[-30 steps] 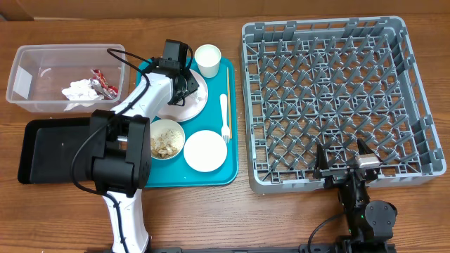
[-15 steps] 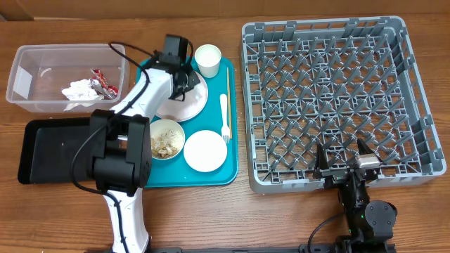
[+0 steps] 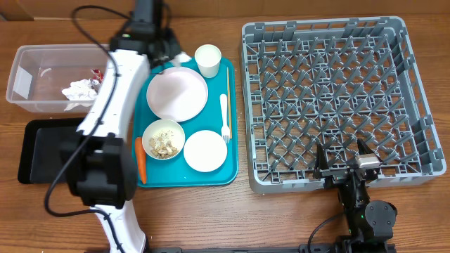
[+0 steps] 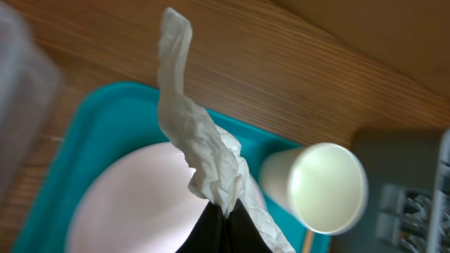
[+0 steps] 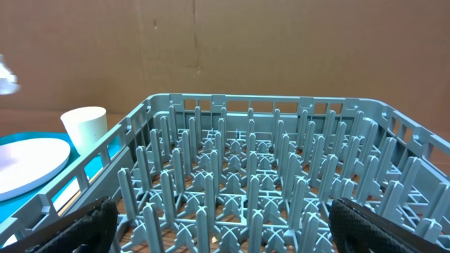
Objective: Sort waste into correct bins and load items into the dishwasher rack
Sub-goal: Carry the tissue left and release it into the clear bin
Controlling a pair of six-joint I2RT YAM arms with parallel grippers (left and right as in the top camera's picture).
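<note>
My left gripper (image 4: 223,212) is shut on a long crumpled white napkin (image 4: 191,133). It hangs above the far edge of the pale-pink plate (image 4: 133,207) on the teal tray (image 4: 91,116). From overhead the left gripper (image 3: 162,57) is at the tray's far-left corner, beside the clear tub (image 3: 28,56). That tub holds a red wrapper (image 3: 97,73) and another napkin (image 3: 79,90). A carrot (image 3: 140,160) lies by the bowl of food scraps (image 3: 163,138). My right gripper (image 5: 225,221) stands open at the near edge of the grey dishwasher rack (image 3: 337,98), holding nothing.
The black tray (image 3: 42,151) lies in front of the clear tub. On the teal tray (image 3: 232,126) are a white cup (image 3: 207,60), a fork (image 3: 225,116), chopsticks (image 3: 228,84) and a small white plate (image 3: 205,150). Cardboard walls the back.
My left gripper closed on the napkin at the pink plate, then rose and swung back-left with it. The plate and the carrot now show. The right arm has not moved.
</note>
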